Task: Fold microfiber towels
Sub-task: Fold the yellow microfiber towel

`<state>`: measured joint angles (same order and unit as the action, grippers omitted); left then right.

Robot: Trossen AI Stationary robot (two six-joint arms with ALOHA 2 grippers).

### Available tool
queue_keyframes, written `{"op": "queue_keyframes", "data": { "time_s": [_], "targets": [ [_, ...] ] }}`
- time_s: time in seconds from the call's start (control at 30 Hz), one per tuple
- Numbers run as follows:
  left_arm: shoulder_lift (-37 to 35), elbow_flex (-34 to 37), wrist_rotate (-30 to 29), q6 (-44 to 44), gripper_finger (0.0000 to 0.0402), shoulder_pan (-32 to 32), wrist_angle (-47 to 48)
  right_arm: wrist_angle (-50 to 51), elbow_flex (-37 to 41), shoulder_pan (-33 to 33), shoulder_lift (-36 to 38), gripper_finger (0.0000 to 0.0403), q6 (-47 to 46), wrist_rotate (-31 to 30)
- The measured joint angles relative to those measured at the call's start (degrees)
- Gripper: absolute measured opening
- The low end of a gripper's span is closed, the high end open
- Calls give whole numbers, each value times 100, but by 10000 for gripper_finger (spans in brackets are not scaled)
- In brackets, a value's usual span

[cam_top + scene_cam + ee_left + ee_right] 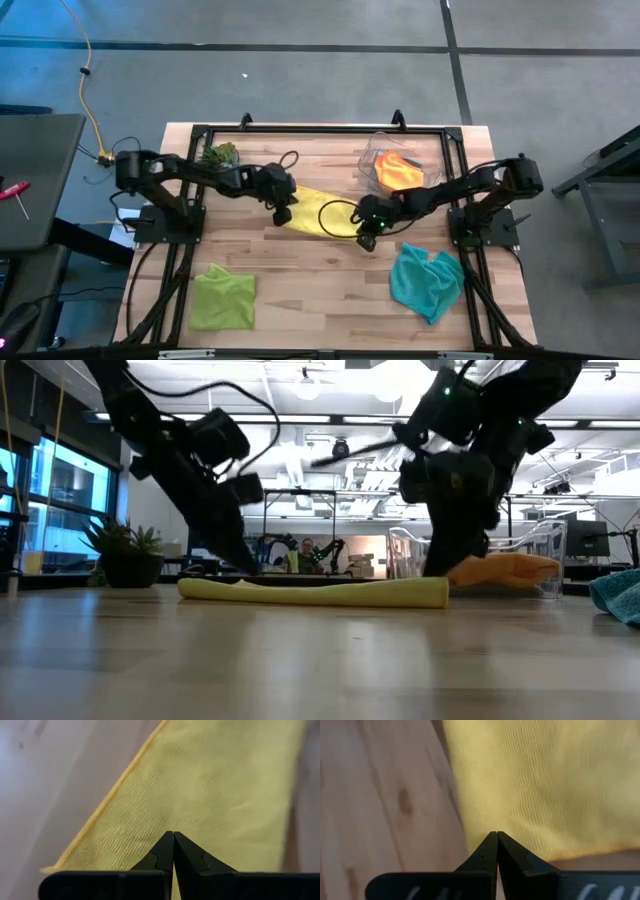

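Ribbed yellow towel (312, 212) lies flat, rectangular, on pale wood-grain table (320, 290).

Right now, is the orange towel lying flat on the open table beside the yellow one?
No, in the high view the orange towel sits inside the clear plastic bin, while the yellow towel lies on the table.

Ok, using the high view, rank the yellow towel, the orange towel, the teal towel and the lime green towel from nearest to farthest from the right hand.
Measured from the right hand:
1. Flat yellow microfiber towel, directly under it at the table's middle.
2. Crumpled teal microfiber towel, just off to the front right.
3. Orange microfiber towel in the clear plastic bin, toward the back; close to the teal one, hard to separate.
4. Lime green microfiber towel, front left.
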<state>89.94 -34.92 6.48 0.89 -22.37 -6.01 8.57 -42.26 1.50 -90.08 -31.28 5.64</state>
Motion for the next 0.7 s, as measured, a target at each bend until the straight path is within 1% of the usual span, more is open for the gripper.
{"op": "queue_keyframes", "data": {
  "time_s": [0.07,0.13,0.23,0.37,0.53,0.7],
  "targets": [
    [226,-2,-187,128,0,29,-66,-74,0,1,-174,0,-99,3],
    [365,2,-231,251,0,23,85,-220,0,12,-350,0,-178,-2],
    [365,-29,-229,371,0,-24,345,-437,0,13,-529,0,-330,-173],
    [338,-39,-244,551,0,-46,800,-463,-9,-50,-619,0,-312,-315],
    [325,-55,-274,1168,0,37,1024,-584,-9,-326,-625,0,92,-456],
    [260,-37,-468,1850,0,305,1076,-688,-37,-657,-625,0,354,-408]
  ]
}}
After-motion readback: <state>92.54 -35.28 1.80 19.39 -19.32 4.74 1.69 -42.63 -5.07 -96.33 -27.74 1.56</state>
